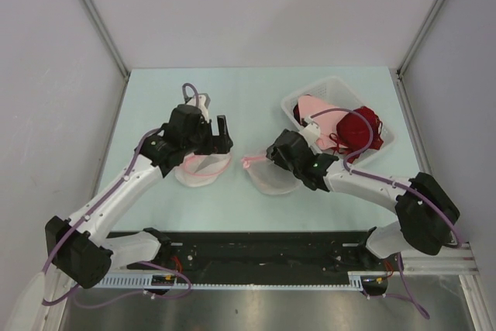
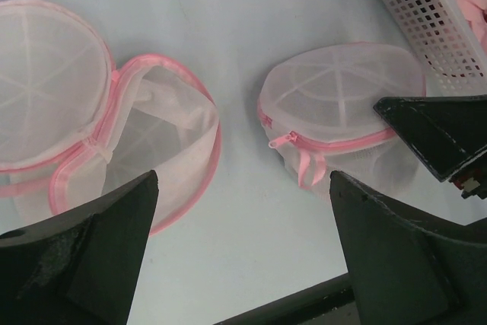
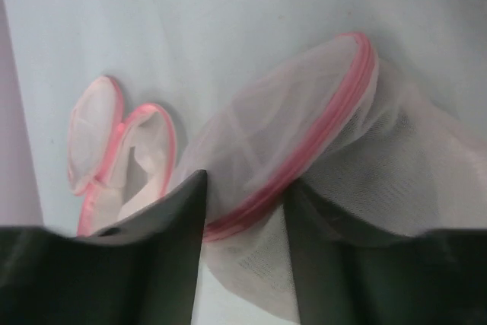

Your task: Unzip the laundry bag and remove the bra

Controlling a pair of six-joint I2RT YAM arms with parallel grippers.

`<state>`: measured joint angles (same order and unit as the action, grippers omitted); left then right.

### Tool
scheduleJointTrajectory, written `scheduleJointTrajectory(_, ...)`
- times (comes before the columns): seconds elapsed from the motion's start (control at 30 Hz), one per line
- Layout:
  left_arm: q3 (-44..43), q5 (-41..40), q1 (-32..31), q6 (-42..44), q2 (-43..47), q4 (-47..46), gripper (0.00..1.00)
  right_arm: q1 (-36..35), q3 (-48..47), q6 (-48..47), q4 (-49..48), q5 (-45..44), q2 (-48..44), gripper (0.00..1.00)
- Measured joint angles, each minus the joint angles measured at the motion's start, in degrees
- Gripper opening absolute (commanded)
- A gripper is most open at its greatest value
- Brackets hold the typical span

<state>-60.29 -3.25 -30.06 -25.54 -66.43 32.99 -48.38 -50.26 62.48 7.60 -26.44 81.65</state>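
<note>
A: Unzipping is the step in hand, and it hasn't begun. The laundry bag [image 2: 342, 89] sits near the middle of the table [image 1: 155, 98], pink zip shut all round the rim.
B: The right pincer [image 3: 247, 188] is on it. Jaws about half apart, straddling the pink seam, mesh bulging between them. Whether they've bitten into the fabric or only bracket it, I can't tell.
A: And the left pincer [image 2: 243, 180]?
B: Spread wide, nothing in it, hanging over the open bag [image 2: 163, 127] that lies beside the zipped one with its lid flopped back.
A: Where's the bra?
B: Can't pick it out. Nothing dark shows through the mesh of either bag. Over in the basket [image 1: 298, 97] there's a pale pink garment [image 1: 318, 106] and a dark red garment [image 1: 364, 125] with some thin dark lines by it, too small to call.
A: So here's my read on the next move. The right pins the bag's body, and the left swings across to the zip pull [image 2: 283, 140], which faces its side.
B: Small target, that tab. It wants a narrow pinch right on it, then a drag following the curve of the rim while the other side holds. Soft mesh would likely just slide or crumple otherwise
</note>
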Motion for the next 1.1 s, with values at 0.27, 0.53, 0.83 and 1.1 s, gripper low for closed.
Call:
scheduleJointTrajectory(0.27,3.89,2.99,2.75,-1.95,0.85,-1.55,0.99,1.09,0.0,-10.29,-10.08,7.61,-0.28,0.0)
scheduleJointTrajectory(0.53,12.81,17.55,5.29,-9.4,0.37,-11.82,1.0,6.67,4.17,-19.28,-16.02,24.15,-6.45,0.0)
scheduleJointTrajectory(0.83,26.73,30.49,5.29,-24.39,-3.65,-32.59,0.99,13.99,10.1,-18.38,-24.24,40.85,-8.59,0.0)
scheduleJointTrajectory(1.1,32.02,32.13,5.29,-32.63,-7.26,-50.07,0.85,14.49,10.1,-15.72,-30.1,48.3,-8.22,0.0)
